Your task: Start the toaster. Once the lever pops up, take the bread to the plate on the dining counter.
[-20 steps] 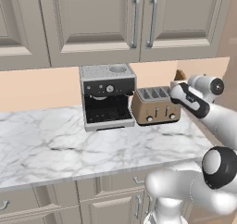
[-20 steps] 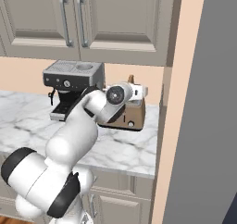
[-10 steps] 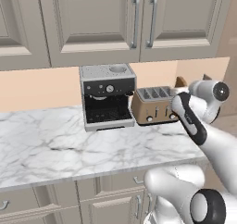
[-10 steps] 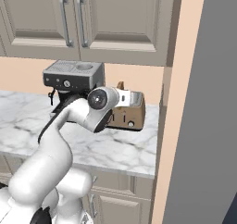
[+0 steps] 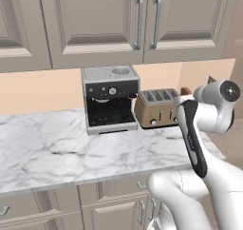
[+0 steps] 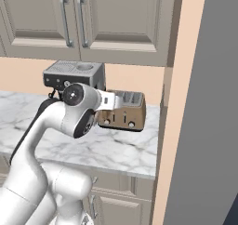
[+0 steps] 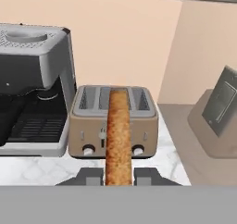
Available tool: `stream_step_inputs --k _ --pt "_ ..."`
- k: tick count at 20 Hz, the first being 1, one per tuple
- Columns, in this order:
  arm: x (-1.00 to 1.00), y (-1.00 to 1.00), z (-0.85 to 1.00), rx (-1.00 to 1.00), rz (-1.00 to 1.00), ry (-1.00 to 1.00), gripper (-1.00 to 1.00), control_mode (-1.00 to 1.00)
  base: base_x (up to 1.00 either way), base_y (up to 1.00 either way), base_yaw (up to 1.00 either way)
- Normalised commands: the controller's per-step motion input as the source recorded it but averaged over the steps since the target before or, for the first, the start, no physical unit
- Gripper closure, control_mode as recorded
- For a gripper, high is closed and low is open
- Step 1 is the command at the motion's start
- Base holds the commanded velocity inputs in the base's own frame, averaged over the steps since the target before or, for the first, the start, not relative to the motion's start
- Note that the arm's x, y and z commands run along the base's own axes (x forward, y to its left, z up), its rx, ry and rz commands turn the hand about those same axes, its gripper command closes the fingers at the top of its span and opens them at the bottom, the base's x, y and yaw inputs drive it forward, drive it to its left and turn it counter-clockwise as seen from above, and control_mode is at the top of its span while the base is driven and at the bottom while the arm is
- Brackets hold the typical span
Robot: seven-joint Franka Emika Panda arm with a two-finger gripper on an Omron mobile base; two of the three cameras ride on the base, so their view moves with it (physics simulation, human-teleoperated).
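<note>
Marble-topped kitchen counter [image 5: 57,150] under beige cabinets. Gripper [image 7: 118,177] clamped on brown-crusted bread slice [image 7: 118,140], held edge-on, near side of bronze slotted toaster [image 7: 114,122]. Advice: keep squeeze steady, carry level, swing clear of black-silver coffee machine [image 5: 110,98].

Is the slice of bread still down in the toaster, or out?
Out: the bread stands edge-on between the claw tips, in front of the toaster.

One toaster [image 7: 113,121] with what appear to be four top slots, one bread slice [image 7: 118,140], one coffee machine [image 5: 110,98], one marble worktop [image 5: 57,148], two upper cabinet door handles [image 5: 146,21], one grey angled object [image 7: 220,102] of unclear kind
</note>
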Motion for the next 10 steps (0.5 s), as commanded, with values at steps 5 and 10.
stream_step_inputs --k 5,10 --pt "-0.60 0.26 0.01 0.00 0.00 0.17 1.00 -1.00 0.00 0.00 0.00" --pt "-0.65 0.25 0.00 0.00 0.00 0.11 1.00 -1.00 0.00 0.00 0.00"
